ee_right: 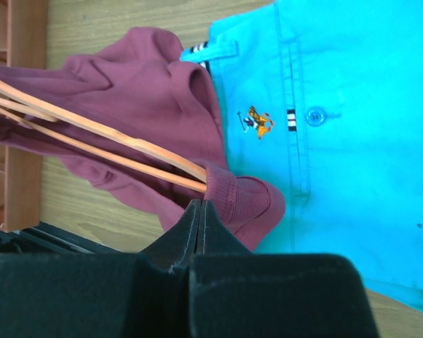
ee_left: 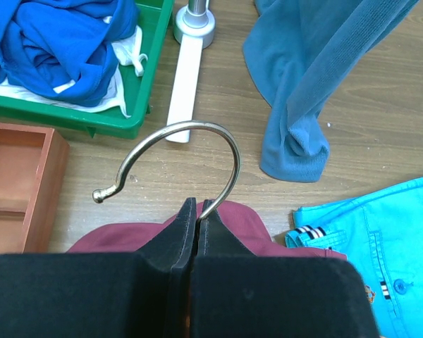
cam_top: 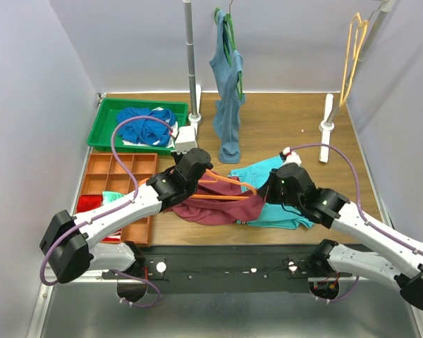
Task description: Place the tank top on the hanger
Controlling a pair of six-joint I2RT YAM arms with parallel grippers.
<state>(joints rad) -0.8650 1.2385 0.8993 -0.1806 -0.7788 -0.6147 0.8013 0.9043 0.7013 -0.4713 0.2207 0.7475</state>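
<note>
Two closed grips: left gripper (ee_left: 197,208) pinching the hanger (ee_left: 197,127) just below its hook, right gripper (ee_right: 201,208) pinching the tank top (ee_right: 141,84) at its hem.

hanger (ee_left: 190,124): left wrist view shows only the metal hook; orange frame hidden behind the left gripper (ee_left: 197,209).
tank top (cam_top: 218,210): left part under the left arm (cam_top: 120,215), top view.
right gripper (ee_right: 201,208): tips clamp the maroon hem; whether the hanger's end is pinched too is hidden.
turquoise pants (ee_right: 352,141): cut by the right edge, both wrist views.
</note>
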